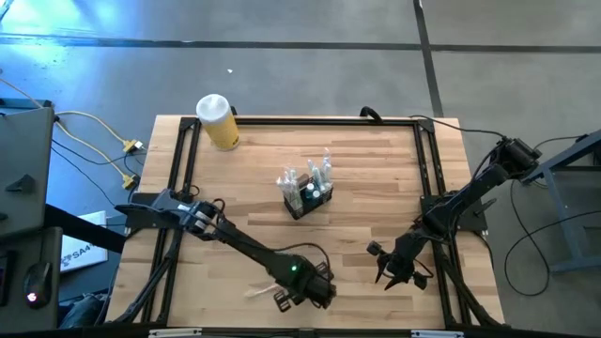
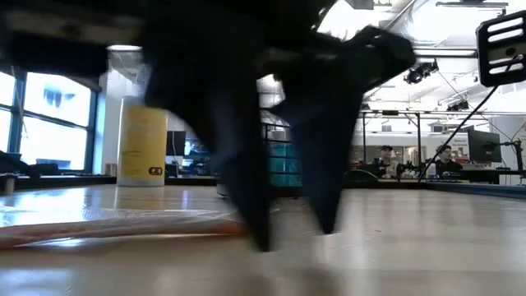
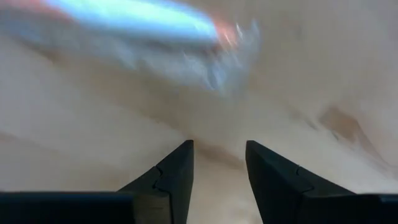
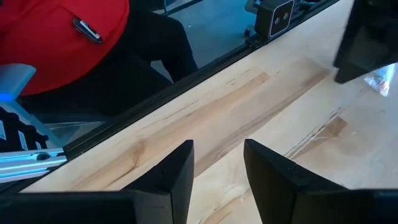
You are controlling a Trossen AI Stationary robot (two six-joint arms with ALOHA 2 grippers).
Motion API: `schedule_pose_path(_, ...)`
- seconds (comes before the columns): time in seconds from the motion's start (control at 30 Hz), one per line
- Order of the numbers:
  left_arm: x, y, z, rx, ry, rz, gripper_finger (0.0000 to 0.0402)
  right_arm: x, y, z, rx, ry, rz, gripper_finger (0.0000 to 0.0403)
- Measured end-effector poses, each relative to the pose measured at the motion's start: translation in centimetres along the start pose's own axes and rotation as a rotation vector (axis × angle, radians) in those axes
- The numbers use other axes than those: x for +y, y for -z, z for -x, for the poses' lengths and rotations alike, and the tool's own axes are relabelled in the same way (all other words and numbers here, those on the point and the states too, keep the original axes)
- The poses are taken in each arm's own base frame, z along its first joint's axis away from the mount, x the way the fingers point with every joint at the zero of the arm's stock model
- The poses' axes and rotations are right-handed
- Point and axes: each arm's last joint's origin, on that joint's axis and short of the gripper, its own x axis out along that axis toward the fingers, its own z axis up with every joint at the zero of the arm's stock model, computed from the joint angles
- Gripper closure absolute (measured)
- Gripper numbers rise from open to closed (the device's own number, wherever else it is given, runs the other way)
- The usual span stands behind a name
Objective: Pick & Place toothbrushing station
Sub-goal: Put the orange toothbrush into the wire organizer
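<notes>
The toothbrushing station [image 1: 307,193], a small black slatted caddy with wrapped items standing in it, rests on its base at the table's middle. A clear-wrapped toothbrush [image 1: 259,290] lies flat near the front edge; it shows blurred in the left wrist view [image 3: 143,22] and along the tabletop in the low view [image 2: 115,226]. My left gripper [image 1: 297,294] points steeply down just right of it, open and empty [image 3: 217,149], fingertips close above the wood [image 2: 292,230]. My right gripper [image 1: 385,271] waits open at the front right [image 4: 217,149].
A yellow jar with a white lid [image 1: 218,122] stands at the far left corner [image 2: 141,140]. A black frame [image 1: 183,169] borders the table. Beyond the near edge the right wrist view shows something red [image 4: 62,31]. People sit far off in the room [image 2: 386,156].
</notes>
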Motion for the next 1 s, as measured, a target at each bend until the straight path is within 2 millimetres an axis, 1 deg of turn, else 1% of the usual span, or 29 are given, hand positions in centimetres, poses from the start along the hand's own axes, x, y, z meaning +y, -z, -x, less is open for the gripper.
schedule_pose_path(0.07,-0.5,0.4,0.0,0.062,0.008,-0.003,0.0261,0.0,0.0,0.0,0.001,0.000,-0.004,0.0270)
schedule_pose_path(0.2,-0.8,1.3,0.1,0.189,-0.013,-0.024,0.0261,0.0,0.0,0.0,0.004,0.000,-0.001,0.0270)
schedule_pose_path(0.3,-1.0,1.8,0.3,0.242,0.015,-0.033,0.0261,0.0,0.1,0.0,0.007,0.001,0.001,0.0270)
schedule_pose_path(0.57,-1.5,2.4,0.4,0.289,0.096,-0.035,0.0261,0.0,0.1,0.0,0.011,-0.001,-0.006,0.0270)
schedule_pose_path(0.7,-1.2,2.4,0.4,0.269,0.099,-0.031,0.0261,0.0,0.1,0.0,0.009,-0.001,-0.018,0.0270)
schedule_pose_path(0.77,-1.0,2.2,0.3,0.249,0.081,0.013,0.0261,0.0,0.1,0.0,0.008,-0.001,-0.029,0.0270)
schedule_pose_path(1.0,-0.8,2.1,0.3,0.264,-0.047,0.322,0.0261,0.0,0.1,0.0,0.015,-0.001,-0.035,0.0270)
